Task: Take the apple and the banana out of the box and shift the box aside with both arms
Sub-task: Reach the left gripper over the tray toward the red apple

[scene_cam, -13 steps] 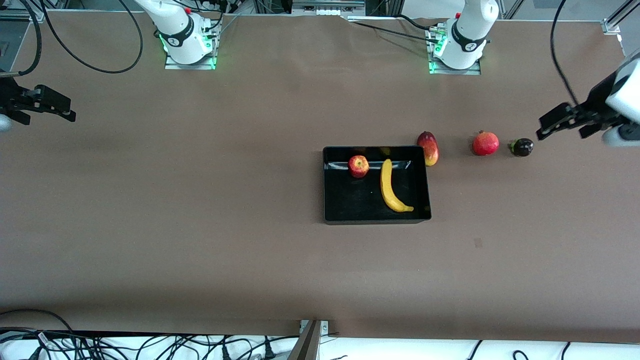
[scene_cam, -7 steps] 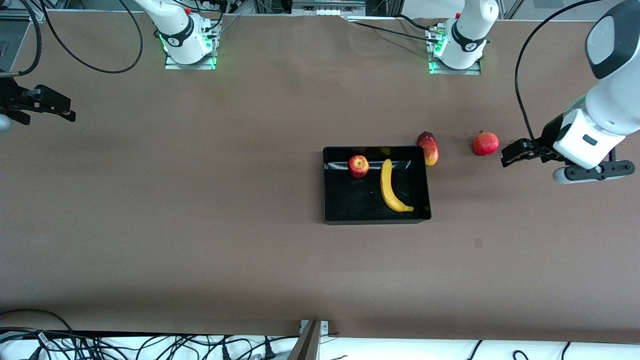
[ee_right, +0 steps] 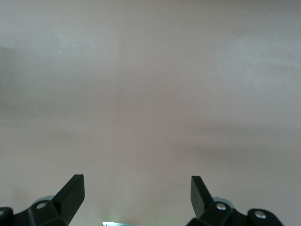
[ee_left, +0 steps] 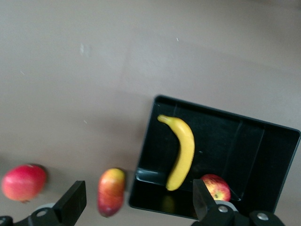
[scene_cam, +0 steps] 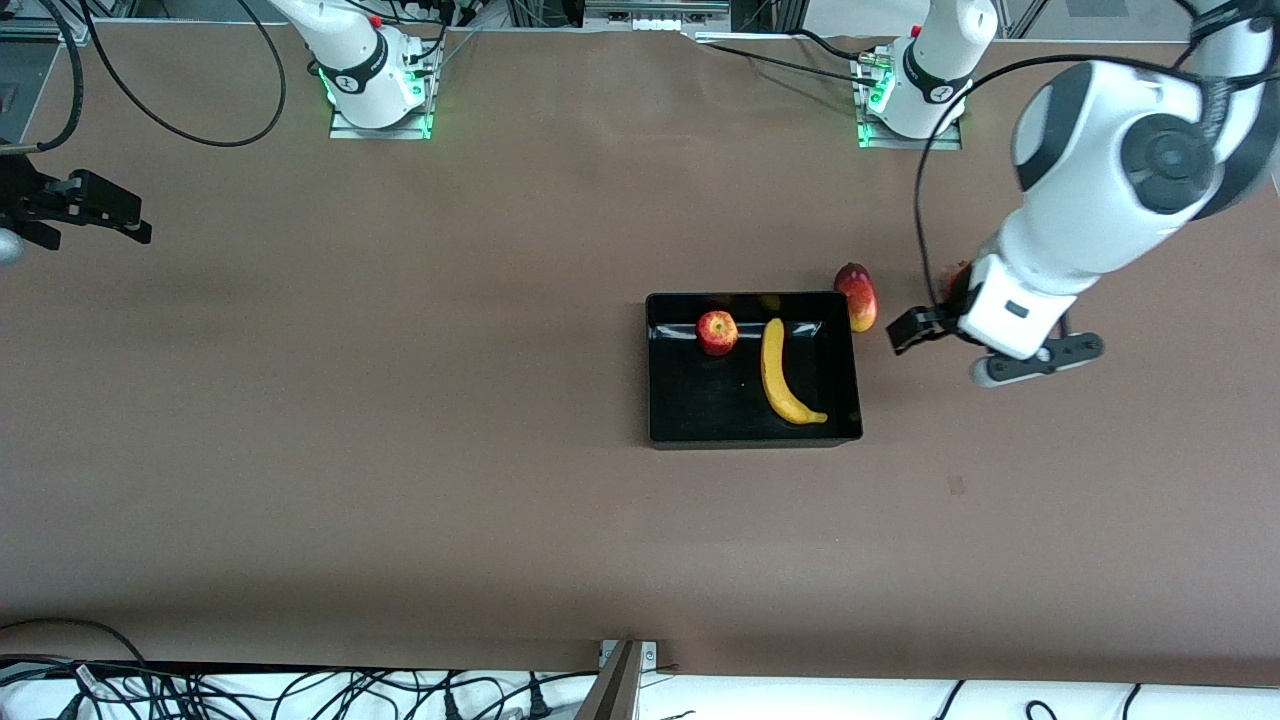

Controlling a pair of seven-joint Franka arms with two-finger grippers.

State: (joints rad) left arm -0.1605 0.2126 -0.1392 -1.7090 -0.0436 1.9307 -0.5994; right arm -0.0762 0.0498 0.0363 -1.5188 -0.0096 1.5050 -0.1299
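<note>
- Shallow glossy black plastic box sits mid-worktop. The small round red apple is in it near the wall farthest from the front camera, and the long curved yellow banana lies beside it toward the left arm's end.
- Left pincer hangs over bare worktop just off the box's left-arm side, fingers spread wide, nothing in them.
- A red-yellow mango sits right by that box corner, and a red round pomegranate a bit further toward the left arm's end. Don't grab those by mistake.
- My take: go for the banana first since it's closest. Line the fingers across its middle, not along it, and drop straight down clear of the wall.
- Right pincer waits at its end of the worktop, also open and empty.
</note>
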